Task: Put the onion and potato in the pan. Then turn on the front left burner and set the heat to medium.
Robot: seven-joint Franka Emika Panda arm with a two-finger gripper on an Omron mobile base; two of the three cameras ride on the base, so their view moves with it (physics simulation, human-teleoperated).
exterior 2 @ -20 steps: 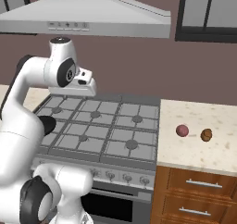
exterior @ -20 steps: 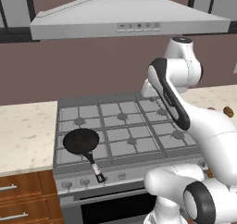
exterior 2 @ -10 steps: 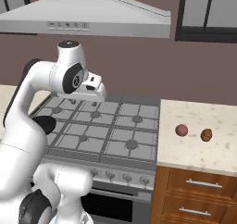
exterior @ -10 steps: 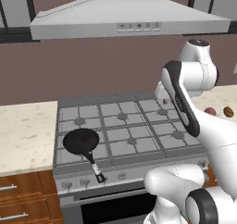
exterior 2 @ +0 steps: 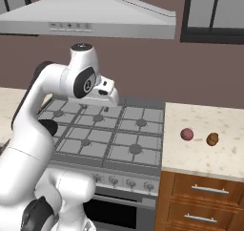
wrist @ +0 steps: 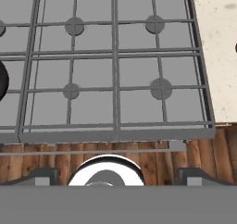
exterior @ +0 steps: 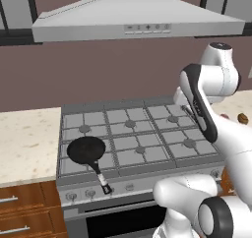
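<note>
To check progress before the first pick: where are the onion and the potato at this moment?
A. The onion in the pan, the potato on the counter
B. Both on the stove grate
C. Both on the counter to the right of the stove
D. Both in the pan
C: the onion and potato lie side by side on the counter, and the pan on the stove holds nothing.

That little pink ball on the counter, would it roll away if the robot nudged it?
Probably: the onion looks round and sits loose on the flat counter, with no rim around it. It seems small and light, so a sideways push might send it toward the potato beside it.
</note>
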